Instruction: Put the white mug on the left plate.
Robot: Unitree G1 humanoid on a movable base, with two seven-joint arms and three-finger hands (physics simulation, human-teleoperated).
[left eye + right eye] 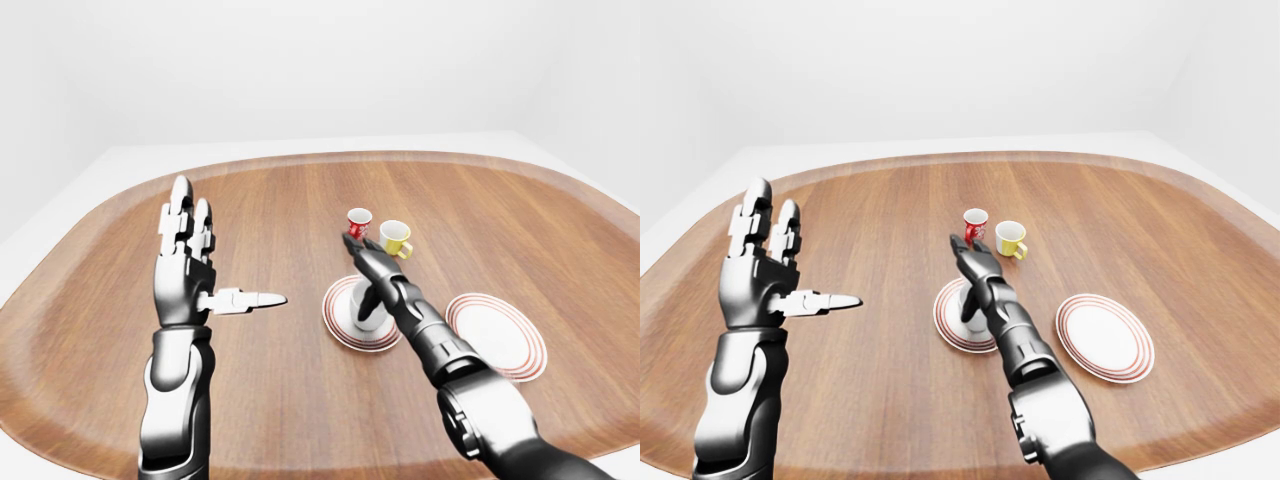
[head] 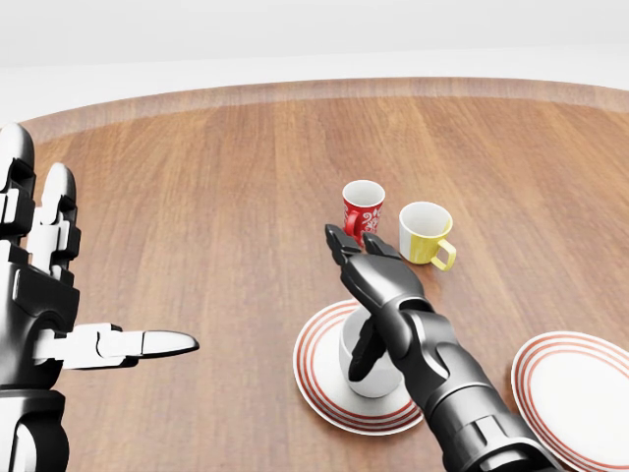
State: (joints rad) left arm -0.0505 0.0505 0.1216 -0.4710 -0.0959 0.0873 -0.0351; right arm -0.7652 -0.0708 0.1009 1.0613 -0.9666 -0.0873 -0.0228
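Note:
The white mug (image 2: 383,379) stands upright on the left plate (image 2: 310,369), a white plate with red rings, low in the head view. My right hand (image 2: 356,300) hovers just over the mug, open, its fingers (image 2: 339,241) stretched toward the red mug and its thumb hanging down across the mug's left side. Part of the mug is hidden behind that hand. My left hand (image 2: 79,275) is raised at the left edge, open and empty, fingers up and thumb pointing right.
A red patterned mug (image 2: 363,211) and a yellow mug (image 2: 426,233) stand side by side just above the left plate. A second red-ringed plate (image 2: 580,393) lies at the lower right. The wooden table (image 1: 300,200) has a raised rounded rim.

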